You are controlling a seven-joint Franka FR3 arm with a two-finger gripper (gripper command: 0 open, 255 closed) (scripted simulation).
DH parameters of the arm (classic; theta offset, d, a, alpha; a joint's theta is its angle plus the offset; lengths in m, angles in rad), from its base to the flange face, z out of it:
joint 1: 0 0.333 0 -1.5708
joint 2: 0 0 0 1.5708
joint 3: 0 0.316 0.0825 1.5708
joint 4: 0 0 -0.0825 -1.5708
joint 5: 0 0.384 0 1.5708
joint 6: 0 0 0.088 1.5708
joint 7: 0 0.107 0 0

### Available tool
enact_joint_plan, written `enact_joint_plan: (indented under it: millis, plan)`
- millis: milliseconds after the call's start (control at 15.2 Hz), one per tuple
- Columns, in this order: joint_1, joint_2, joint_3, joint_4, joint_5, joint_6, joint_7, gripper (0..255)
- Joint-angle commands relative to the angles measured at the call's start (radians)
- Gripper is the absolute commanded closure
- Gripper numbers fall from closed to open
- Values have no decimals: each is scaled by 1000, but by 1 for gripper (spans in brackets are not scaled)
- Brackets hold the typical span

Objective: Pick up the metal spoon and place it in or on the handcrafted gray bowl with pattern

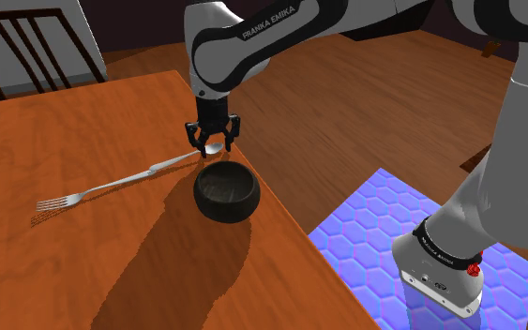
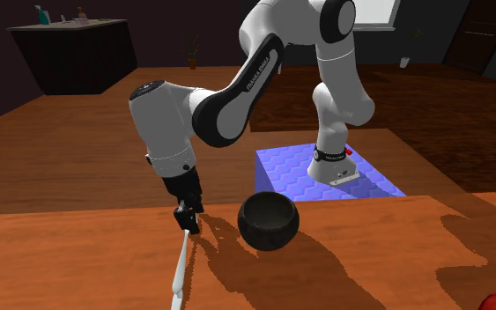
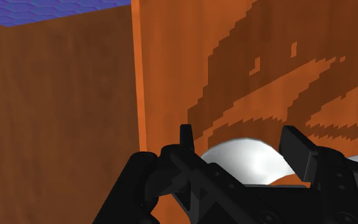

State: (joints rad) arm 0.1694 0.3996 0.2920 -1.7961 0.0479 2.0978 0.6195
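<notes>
End effector [image 1: 212,141] down low, fingers [image 3: 186,136] parted astride the round end of the spoon [image 3: 244,159], not visibly clamped. It's sitting on the table [image 1: 65,131], just beside the dark bowl [image 1: 227,190]. Thin, stiff, slick, light I'd guess, so it may swivel if pinched there; the neck looks safer

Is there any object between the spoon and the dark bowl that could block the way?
Nothing visible does. The pincer is at the spoon, and the bowl stands just beside it, with only bare table between them.
</notes>
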Motion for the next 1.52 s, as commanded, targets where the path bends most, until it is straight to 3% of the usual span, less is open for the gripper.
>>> enact_joint_plan:
  millis: [0,1452]
  plan:
    - [-1,-6,1,5,1,-11,0,255]
    - [-9,-105,11,169,22,-270,16,255]
